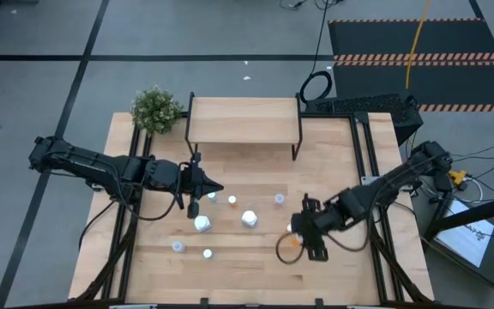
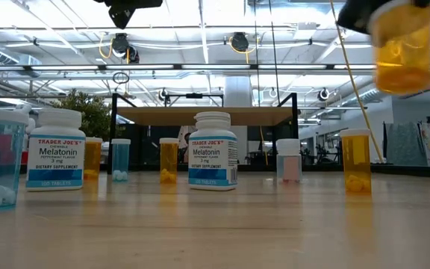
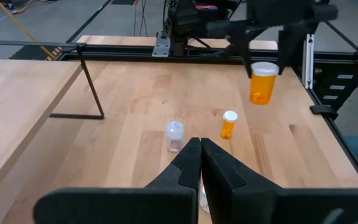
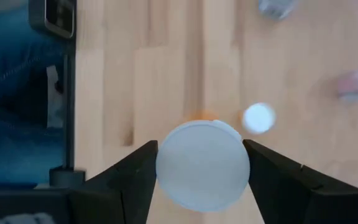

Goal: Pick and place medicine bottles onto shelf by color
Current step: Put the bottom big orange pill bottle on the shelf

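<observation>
The right gripper [image 4: 201, 165] grasps a white-capped orange plastic medicine bottle [image 3: 263, 84], lifted above the table's right near part. Next it must carry it to the low light-wood shelf [image 1: 243, 120], probably empty. The left gripper [image 1: 217, 186] waits clenched.

Orange bottle [image 3: 263, 84] with a white cap; white melatonin bottles [image 2: 213, 152] with blue labels; light wood tabletop [image 1: 256, 257] and shelf [image 1: 243, 120]; black, orange-striped floor mat [image 1: 418, 58]
</observation>
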### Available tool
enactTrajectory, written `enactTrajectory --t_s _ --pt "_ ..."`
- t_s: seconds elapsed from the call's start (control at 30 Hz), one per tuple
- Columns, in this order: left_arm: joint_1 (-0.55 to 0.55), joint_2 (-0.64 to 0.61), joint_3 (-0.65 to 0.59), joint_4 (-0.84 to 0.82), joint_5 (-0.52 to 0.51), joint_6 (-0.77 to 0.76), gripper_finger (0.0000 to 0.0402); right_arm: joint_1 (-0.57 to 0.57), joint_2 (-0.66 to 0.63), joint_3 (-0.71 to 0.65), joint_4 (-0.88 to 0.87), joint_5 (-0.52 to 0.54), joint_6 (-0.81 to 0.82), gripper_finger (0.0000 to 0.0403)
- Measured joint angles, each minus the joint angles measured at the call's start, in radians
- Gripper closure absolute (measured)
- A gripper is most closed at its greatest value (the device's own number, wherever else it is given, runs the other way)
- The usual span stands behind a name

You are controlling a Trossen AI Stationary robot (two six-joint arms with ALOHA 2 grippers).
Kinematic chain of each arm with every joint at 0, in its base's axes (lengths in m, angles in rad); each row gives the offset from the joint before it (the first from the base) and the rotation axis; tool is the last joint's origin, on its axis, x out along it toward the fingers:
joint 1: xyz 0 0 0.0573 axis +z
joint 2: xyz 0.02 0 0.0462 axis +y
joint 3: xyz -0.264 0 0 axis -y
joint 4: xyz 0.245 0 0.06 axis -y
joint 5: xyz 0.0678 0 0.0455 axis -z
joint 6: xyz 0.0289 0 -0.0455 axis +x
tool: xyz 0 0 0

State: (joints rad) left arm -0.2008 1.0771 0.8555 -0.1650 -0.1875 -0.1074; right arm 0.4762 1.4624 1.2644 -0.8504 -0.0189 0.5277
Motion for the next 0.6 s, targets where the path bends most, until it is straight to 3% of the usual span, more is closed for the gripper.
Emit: enactTrajectory --t_s 0.33,0.6 --pt "0.0 0.0 0.0 -0.001 0.0 0.016 0.0387 -0.238 -0.058 0.043 -0.003 -0.038 -0.204 0.0179" --pt "0.0 0.0 0.0 0.001 0.0 0.048 0.0387 -0.409 -0.059 0.179 -0.037 -0.038 -0.397 0.0179"
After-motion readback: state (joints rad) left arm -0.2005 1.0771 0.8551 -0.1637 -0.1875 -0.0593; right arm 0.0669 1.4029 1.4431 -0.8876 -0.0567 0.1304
